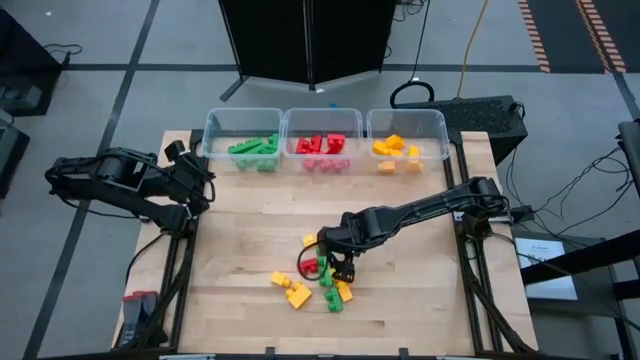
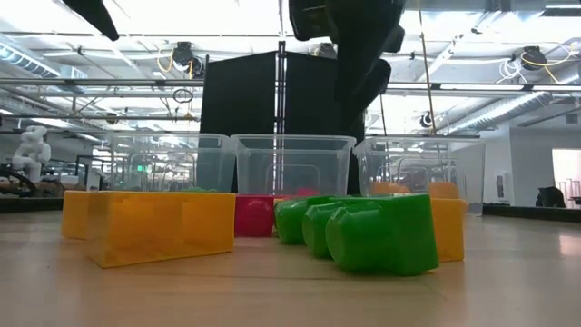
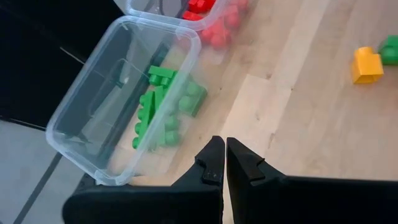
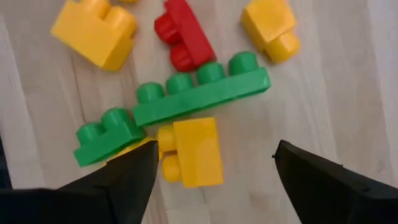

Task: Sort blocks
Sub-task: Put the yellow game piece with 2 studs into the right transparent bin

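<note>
Blocks (image 1: 318,282) lying in a loose cluster on the wooden table (image 1: 240,240), toward its front middle: yellow, green and red pieces, some touching. From the right wrist, a long green four-stud brick (image 4: 202,93) across the middle, a short green two-stud brick (image 4: 106,134) at one end of it, a small yellow brick (image 4: 193,152) just beside both, a red brick (image 4: 183,34) touching the long green one on its far side, and two more yellow bricks (image 4: 93,31) further out. Right gripper (image 1: 340,262) poised directly over this pile, fingers (image 4: 130,177) spread wide on either side of the small yellow brick, gripping nothing. Along the table's far edge, three clear bins in a row: left bin (image 1: 215,125) holding green blocks, middle bin (image 1: 290,120) holding red ones, right bin (image 1: 440,125) holding yellow ones. Left gripper (image 3: 225,158) off at the table's left side, near the green bin, fingers pressed together and empty. From table height, a yellow brick (image 2: 163,227) and a green brick (image 2: 381,232) lying large in the foreground, bins behind them.
</note>
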You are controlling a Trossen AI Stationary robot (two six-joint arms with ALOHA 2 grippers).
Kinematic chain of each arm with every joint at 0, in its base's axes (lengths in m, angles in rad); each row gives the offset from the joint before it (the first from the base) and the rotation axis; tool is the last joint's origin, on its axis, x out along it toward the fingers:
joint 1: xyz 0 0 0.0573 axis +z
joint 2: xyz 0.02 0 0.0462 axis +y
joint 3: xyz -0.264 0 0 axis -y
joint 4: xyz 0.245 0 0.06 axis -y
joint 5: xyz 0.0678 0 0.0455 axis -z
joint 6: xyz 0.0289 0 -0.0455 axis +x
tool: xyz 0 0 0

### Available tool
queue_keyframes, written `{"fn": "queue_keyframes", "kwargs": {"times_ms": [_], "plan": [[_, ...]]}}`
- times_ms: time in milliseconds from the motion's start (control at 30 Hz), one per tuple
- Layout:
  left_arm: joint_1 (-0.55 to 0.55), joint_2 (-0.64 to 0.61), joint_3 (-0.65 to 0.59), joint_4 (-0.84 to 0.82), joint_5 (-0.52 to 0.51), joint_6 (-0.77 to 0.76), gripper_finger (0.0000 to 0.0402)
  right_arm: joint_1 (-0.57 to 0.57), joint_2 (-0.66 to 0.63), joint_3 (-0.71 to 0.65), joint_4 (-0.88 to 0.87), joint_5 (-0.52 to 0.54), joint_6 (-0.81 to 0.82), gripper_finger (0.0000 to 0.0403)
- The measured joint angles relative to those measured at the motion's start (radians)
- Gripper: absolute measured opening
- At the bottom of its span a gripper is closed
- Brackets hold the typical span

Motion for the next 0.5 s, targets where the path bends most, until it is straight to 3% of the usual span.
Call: {"fn": "queue_keyframes", "kwargs": {"times_ms": [167,267,500], "plan": [[0.0,0.0,0.0,0.0,0.016,-0.005,0.0,0.008,0.021,-0.001,0.009,-0.003,-0.008,0.0351],[0.0,0.0,0.0,0.0,0.016,-0.005,0.0,0.007,0.043,-0.001,0.011,-0.057,-0.003,0.0369],[0.0,0.0,0.0,-0.001,0.016,-0.005,0.0,0.017,0.11,-0.001,0.033,-0.143,0.008,0.0375]]}}
